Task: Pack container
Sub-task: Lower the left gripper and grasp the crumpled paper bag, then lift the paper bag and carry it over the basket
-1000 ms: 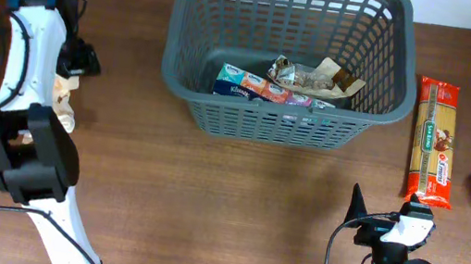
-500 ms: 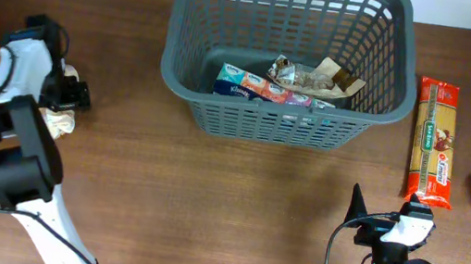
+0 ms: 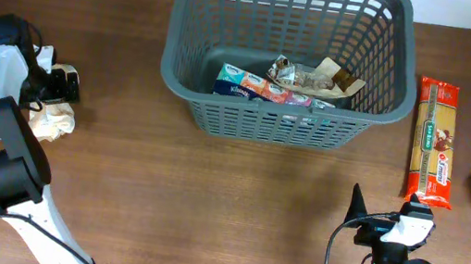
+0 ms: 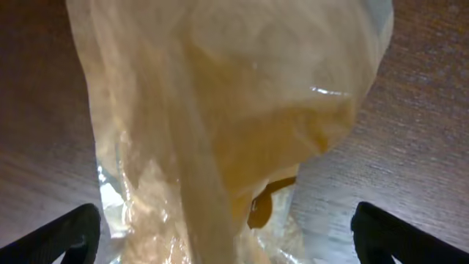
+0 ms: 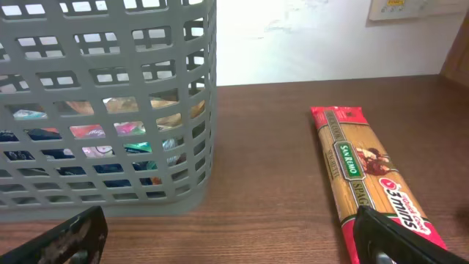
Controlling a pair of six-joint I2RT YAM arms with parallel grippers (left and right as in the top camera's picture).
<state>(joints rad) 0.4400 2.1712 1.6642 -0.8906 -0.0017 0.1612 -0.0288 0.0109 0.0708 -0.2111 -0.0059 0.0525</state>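
Left gripper [image 4: 234,236]: jaws spread wide, released. A crumpled translucent bag [image 4: 220,110] lies between and just ahead of them. Right gripper [image 5: 231,242]: jaws parted, grasping nothing. Ahead to their left stands the container [image 5: 110,81]; ahead to their right lies a spaghetti packet [image 5: 366,176].

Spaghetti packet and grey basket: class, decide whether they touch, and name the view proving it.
Apart. The right wrist view shows bare table between the basket and the spaghetti packet.
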